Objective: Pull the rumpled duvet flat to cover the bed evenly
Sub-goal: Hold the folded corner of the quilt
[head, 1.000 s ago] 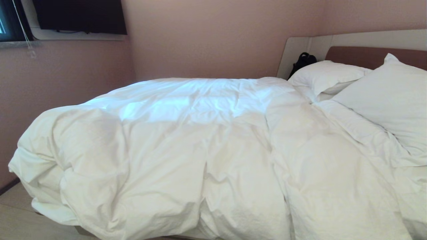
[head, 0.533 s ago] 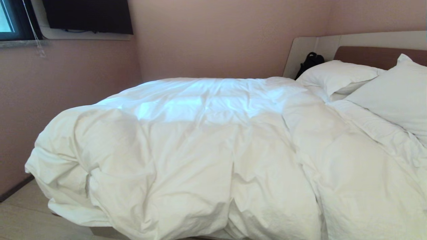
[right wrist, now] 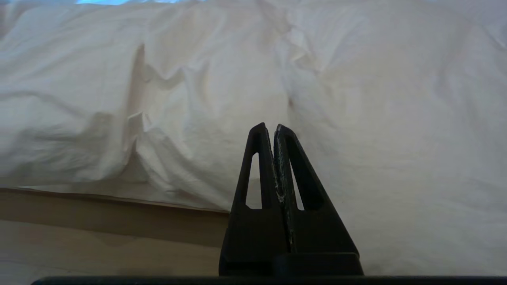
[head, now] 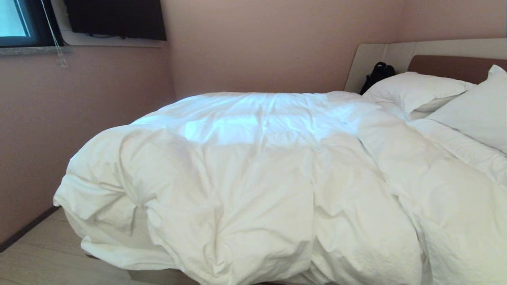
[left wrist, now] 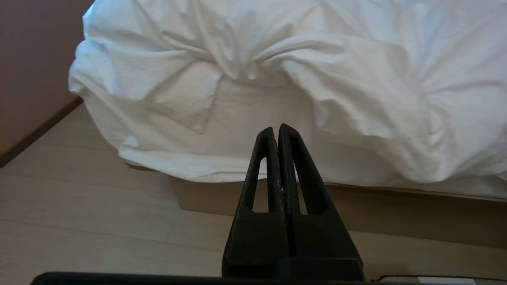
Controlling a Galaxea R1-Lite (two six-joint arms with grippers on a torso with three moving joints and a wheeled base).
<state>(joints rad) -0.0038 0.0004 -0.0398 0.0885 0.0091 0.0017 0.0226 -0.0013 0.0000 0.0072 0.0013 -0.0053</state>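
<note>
No brand, label or writing can be read on any surface. The duvet, a thick, puffy white quilt of creased cotton, lies heaped over the bed in soft rounded billows divided by deep folds; its near edge overhangs the beige-grey box base, and its corner at the foot end is bunched into a knot of gathered cloth. A patch of cool daylight falls across its far, smoother part. Two plump white rectangular pillows lean at the head end against the headboard, a pale beige panel with a brown padded centre; a small black object sits beside the farther pillow. Walls are matt pink-beige, the floor pale wood-grain planks with a dark skirting strip. The left gripper, of matt black plastic with tapered, slotted fingers, has its tips pressed together and holds nothing, short of the duvet's bunched corner. The right gripper, of the same form with scuffed inner edges, is likewise closed and empty before the duvet's hanging side.
</note>
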